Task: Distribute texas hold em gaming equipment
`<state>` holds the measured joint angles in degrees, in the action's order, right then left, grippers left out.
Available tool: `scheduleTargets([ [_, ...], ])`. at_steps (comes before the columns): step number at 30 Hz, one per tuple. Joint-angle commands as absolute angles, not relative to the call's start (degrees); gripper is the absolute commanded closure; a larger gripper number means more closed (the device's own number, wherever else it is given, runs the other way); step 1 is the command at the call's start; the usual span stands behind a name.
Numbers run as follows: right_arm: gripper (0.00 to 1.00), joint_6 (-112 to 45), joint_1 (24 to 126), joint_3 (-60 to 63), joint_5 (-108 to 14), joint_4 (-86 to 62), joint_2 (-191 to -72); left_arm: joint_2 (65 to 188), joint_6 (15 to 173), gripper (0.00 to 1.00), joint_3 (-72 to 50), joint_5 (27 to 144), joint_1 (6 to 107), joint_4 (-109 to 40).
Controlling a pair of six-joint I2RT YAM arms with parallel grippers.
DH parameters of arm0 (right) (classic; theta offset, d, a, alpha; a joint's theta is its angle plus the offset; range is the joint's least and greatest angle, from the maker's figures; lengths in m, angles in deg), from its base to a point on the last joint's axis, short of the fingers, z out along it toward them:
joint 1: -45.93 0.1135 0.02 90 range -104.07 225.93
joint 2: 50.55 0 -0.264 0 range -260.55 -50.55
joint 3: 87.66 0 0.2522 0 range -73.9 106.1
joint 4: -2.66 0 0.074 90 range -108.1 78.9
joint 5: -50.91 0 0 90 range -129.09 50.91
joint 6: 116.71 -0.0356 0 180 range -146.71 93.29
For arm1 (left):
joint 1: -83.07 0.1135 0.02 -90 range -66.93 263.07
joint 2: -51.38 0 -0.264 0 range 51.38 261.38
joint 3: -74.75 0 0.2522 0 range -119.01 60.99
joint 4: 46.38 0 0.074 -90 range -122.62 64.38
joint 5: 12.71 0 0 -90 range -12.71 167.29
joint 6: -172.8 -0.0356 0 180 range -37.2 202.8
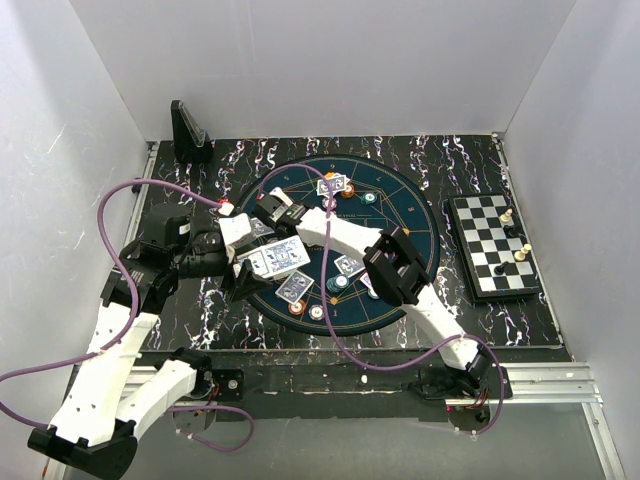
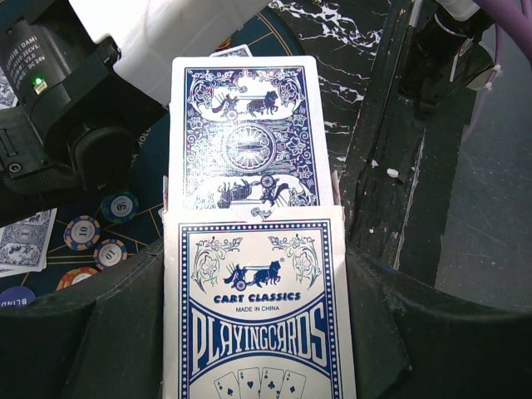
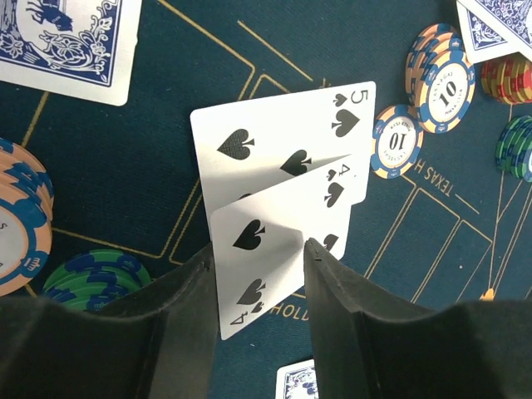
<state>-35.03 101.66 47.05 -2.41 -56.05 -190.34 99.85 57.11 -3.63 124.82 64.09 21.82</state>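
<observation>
Left wrist view: the left tool point(image 2: 253, 259) is clenched on a blue-and-white card box point(image 2: 262, 332) printed "Playing Cards", one finger on each side of it. A blue-backed card point(image 2: 245, 133) stands partly out of the box's open end. Several poker chips point(image 2: 83, 233) lie on the mat below and to the left.

Top external view: the box sits over the left part of the round teal mat point(image 1: 400, 200), which lies on the black marbled tabletop point(image 1: 440, 160). More cards and chips are spread over the mat's centre and near side. A chessboard point(image 1: 495, 245) lies to the right of the mat, and a black stand point(image 1: 188, 132) is at the far left corner.

Right wrist view: the right tool point(image 3: 259, 249) is released, its jaws standing apart. The four of spades point(image 3: 258, 283) lies face up between and beneath them, overlapping the five of spades point(image 3: 274, 141) – both on the mat. Whether a finger touches the four cannot be told. Orange-and-blue chip stacks point(image 3: 440, 75) sit to the right, and a green stack point(image 3: 96, 274) to the left.
</observation>
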Motion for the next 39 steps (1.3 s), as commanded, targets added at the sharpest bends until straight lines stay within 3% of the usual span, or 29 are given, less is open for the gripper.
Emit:
scheduleTargets([
  [1,0.48,-37.52,101.57,46.16,-8.41,-56.36,-187.4,99.11,56.78,0.96,-5.9,125.81,63.91,21.79],
  [13,0.36,-39.19,100.25,42.91,-19.31,-56.27,-178.97,99.37,56.34,0.96,-6.69,126.07,63.91,22.32],
  [21,0.36,-45.59,93.23,41.42,-26.07,-60.31,-168.7,99.46,56.61,0.96,-6.34,125.63,63.91,21.61],
  [25,0.35,-53.15,86.2,39.32,-38.35,-62.26,-159.04,99.2,56.78,0.96,-4.67,125.19,63.91,20.65],
  [28,0.21,-55.62,83.29,33.43,-48.03,-57.69,-150.34,99.2,56.78,0.96,-3.35,125.19,63.91,19.51],
  [30,0.17,-57.47,81.98,31.66,-55.14,-56.2,-146.38,99.63,57.04,0.96,-2.65,124.67,63.91,18.37],
  [39,0.13,-72.31,80.65,15.42,-82.31,-36.8,-134.15,101.04,56.87,0.97,-1.59,122.56,63.82,15.02],
])
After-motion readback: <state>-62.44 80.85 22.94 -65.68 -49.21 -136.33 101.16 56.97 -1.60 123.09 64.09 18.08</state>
